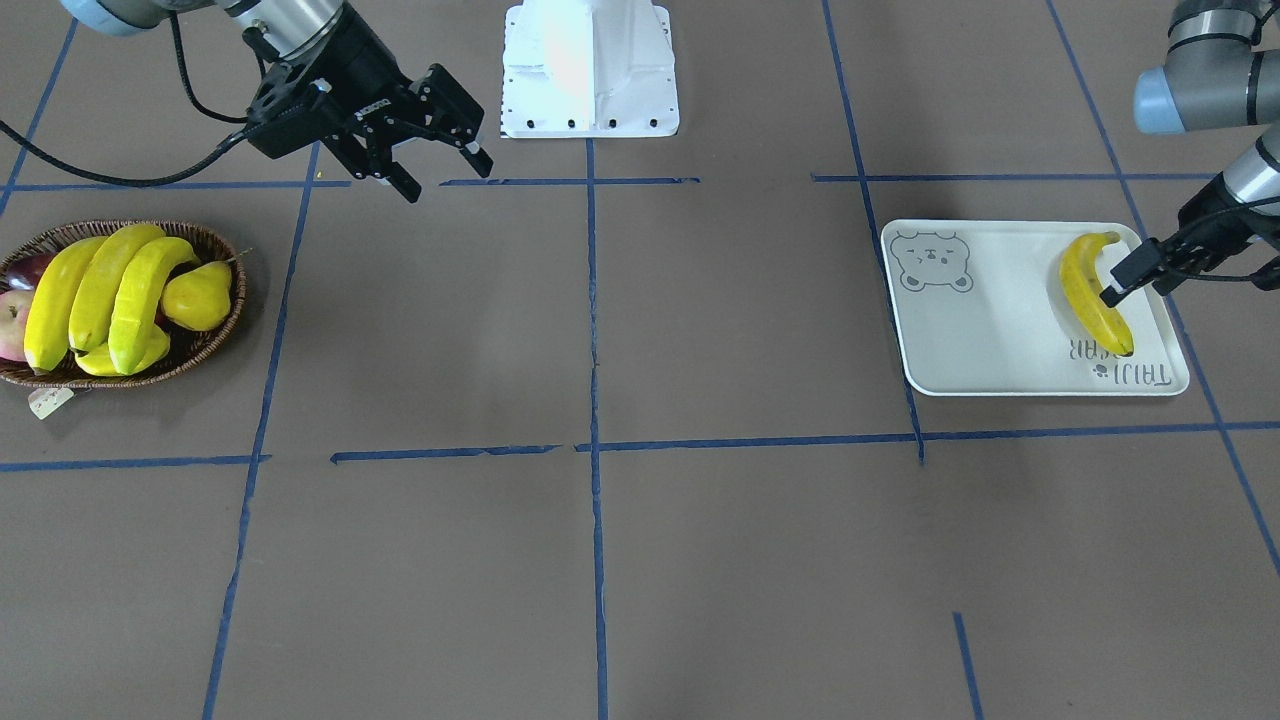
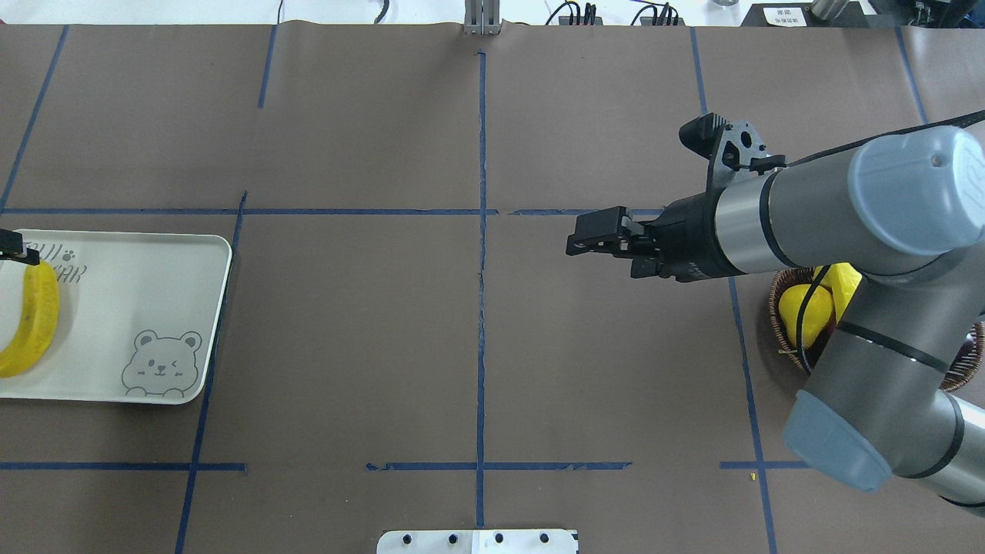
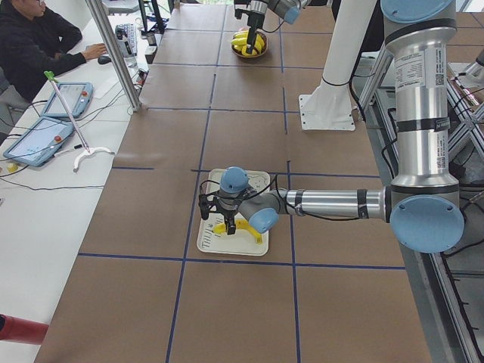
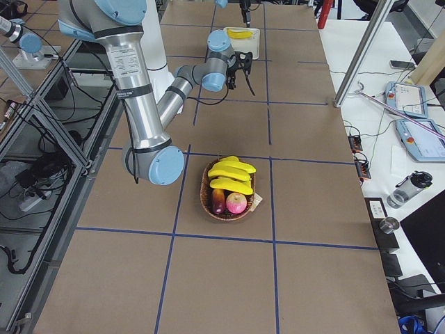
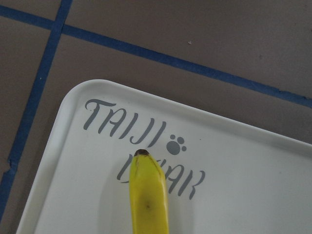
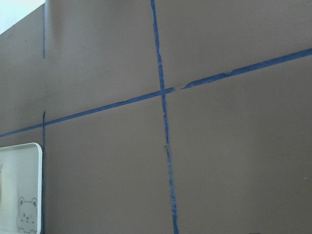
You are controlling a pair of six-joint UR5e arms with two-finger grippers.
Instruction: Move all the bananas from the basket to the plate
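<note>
One yellow banana [image 1: 1085, 290] lies flat on the white bear-print plate [image 1: 990, 330]. My left gripper [image 1: 1132, 292] hovers just over the banana's middle, with its fingers apart and holding nothing. The left wrist view shows the banana's dark tip [image 5: 141, 153] on the plate's lettering. Three more long bananas [image 1: 105, 285] lie side by side in the wicker basket [image 1: 225, 240]. My right gripper [image 1: 445, 178] is open and empty in the air, between the basket and the table's middle. In the overhead view the right arm hides most of the basket [image 2: 777, 308].
The basket also holds a yellow pear [image 1: 200, 295], a pink apple [image 1: 10, 325], a dark purple fruit [image 1: 30, 270] and a paper tag [image 1: 50, 400]. The white robot base [image 1: 590, 70] stands at the table's robot side. Blue tape lines cross the brown tabletop.
</note>
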